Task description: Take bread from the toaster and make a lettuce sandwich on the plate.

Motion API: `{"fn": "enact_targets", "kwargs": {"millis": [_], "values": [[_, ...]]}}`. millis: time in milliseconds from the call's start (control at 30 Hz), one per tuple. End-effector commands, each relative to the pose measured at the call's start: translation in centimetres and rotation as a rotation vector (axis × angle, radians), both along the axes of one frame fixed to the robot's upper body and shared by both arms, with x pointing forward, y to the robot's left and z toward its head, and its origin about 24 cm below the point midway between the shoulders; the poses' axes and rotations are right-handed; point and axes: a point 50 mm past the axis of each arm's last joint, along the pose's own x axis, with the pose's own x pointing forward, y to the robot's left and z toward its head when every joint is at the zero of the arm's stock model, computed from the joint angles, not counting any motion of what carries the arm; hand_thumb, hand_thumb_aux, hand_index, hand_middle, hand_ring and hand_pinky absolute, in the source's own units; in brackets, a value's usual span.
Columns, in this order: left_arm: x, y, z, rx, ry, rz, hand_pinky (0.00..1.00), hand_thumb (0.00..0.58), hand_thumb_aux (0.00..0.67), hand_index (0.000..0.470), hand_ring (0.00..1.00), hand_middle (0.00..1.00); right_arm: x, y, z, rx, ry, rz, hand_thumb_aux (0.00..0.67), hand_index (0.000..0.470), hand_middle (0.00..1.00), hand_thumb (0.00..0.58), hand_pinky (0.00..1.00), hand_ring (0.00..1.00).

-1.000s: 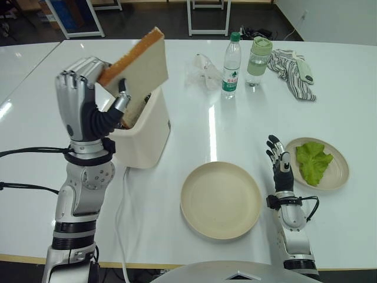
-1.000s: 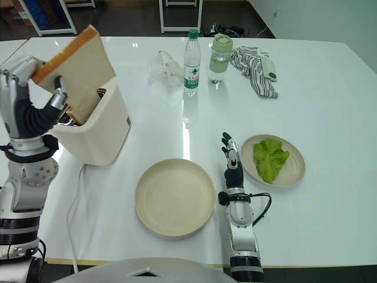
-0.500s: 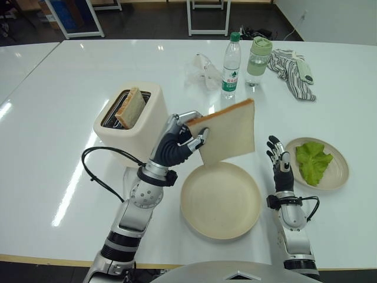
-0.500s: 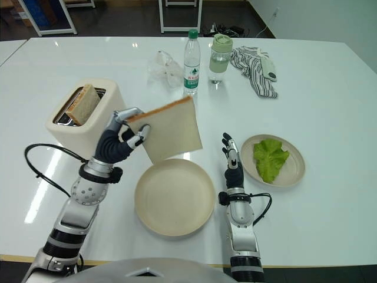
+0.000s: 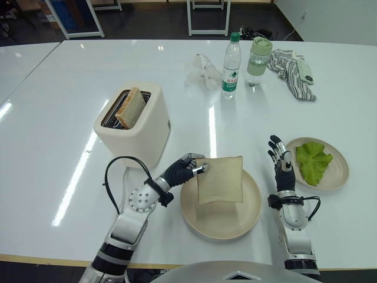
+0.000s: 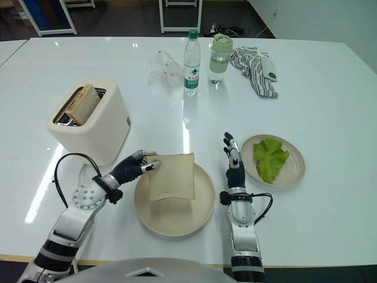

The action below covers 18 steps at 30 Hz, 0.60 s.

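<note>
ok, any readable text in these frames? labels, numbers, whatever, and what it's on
Label on the bottle: there is print, but it is too small to read.
No text seen on the toaster, bread, plate or tumbler.
Nothing else legible.

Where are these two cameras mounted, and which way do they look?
Left eye view: on the robot's head, looking forward and down at the table; left hand and right hand show.
Right eye view: beside it on the head, same aim, same two hands.
Both share the toaster, bread slice on the plate, lettuce.
</note>
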Motion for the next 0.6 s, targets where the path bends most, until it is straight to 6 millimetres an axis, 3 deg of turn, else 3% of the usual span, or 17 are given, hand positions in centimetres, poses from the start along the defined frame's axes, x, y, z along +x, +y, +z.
{"fn": "enact_targets", "kwargs": {"millis": [33,233,500,533,567,600], "values": [[-0.5,-0.6,-0.6,0.076,0.007,-0.038,1.0,0.58,0.67,0.47,1.0,1.0,0.0,-0.3,0.2,0.006,0.003,-0.009,0.0,0.0,0.0,0.0,0.0,0.0],[-1.0,-1.7,-1.4,0.132,0.017,-0.073,1.0,0.58,0.67,0.47,1.0,1.0,0.0,-0.3,0.2,0.004,0.007,-0.009,0.0,0.0,0.0,0.0,0.0,0.0],[-1.0,-1.5,-1.8,0.197,-0.004,-0.06,0.98,0.58,0.67,0.47,0.98,0.98,0.0,-0.3,0.2,0.007,0.009,-0.015,0.0,0.0,0.0,0.0,0.0,0.0],[-0.9,-1.4,-1.8,0.214,-0.016,-0.054,0.89,0.57,0.581,0.407,0.89,0.89,0.0,-0.3,0.2,0.008,0.009,-0.016,0.0,0.0,0.0,0.0,0.0,0.0],[-0.8,-1.3,-1.7,0.226,-0.028,-0.048,0.54,0.227,0.147,0.103,0.54,0.54,0.0,-0.3,0.2,0.008,0.009,-0.016,0.0,0.0,0.0,0.0,0.0,0.0],[-0.6,-1.2,-1.5,0.223,-0.042,-0.041,0.0,0.0,0.0,0.0,0.0,0.0,0.0,-0.3,0.2,0.009,0.009,-0.017,0.0,0.0,0.0,0.0,0.0,0.0]]}}
